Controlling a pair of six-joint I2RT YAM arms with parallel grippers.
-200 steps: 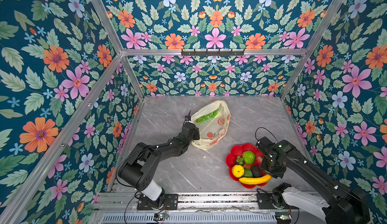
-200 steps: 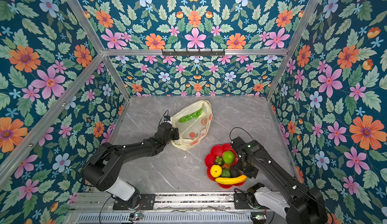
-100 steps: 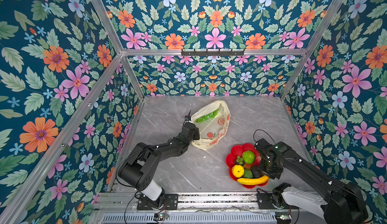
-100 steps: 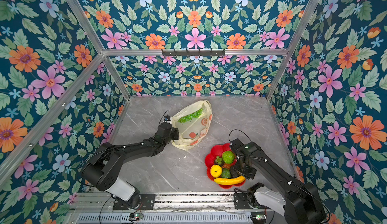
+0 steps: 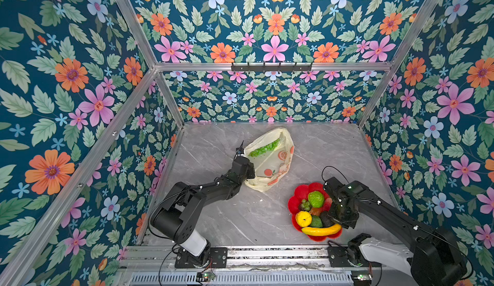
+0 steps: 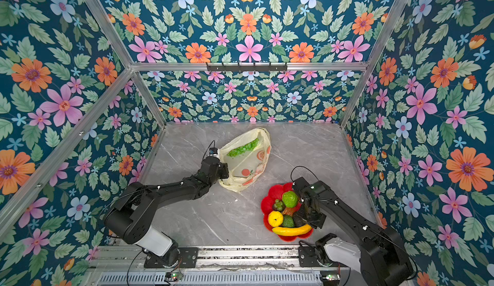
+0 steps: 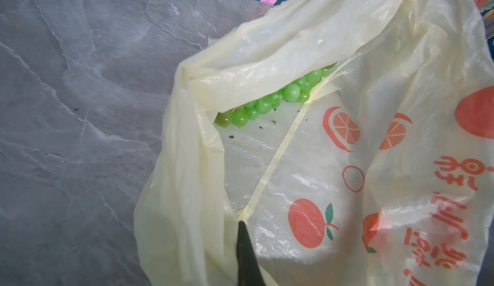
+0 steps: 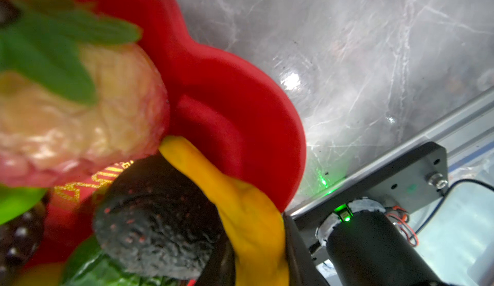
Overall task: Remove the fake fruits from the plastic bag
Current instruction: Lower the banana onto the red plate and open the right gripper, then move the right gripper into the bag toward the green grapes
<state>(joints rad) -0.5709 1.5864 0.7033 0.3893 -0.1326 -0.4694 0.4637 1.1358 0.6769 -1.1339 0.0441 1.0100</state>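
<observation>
The plastic bag [image 5: 270, 161] lies mouth open on the grey table [image 5: 235, 217], toward the back; 1 green grape bunch [image 5: 263, 148] sits inside it; the left gripper [image 7: 242, 233] is pinched tight on the bag's rim. The other fake fruits fill the red dish [image 5: 299, 191] nearby; there the right gripper [image 5: 337, 222] is clamped on the banana [image 5: 320, 229], at its end.

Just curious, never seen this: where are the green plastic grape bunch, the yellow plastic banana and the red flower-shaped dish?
green plastic grape bunch [image 7: 264, 104]: left wrist view, cluster's middle.
yellow plastic banana [image 5: 320, 230]: in a top view, mid-curve.
red flower-shaped dish [image 5: 301, 191]: in a top view, bare far petal.
</observation>
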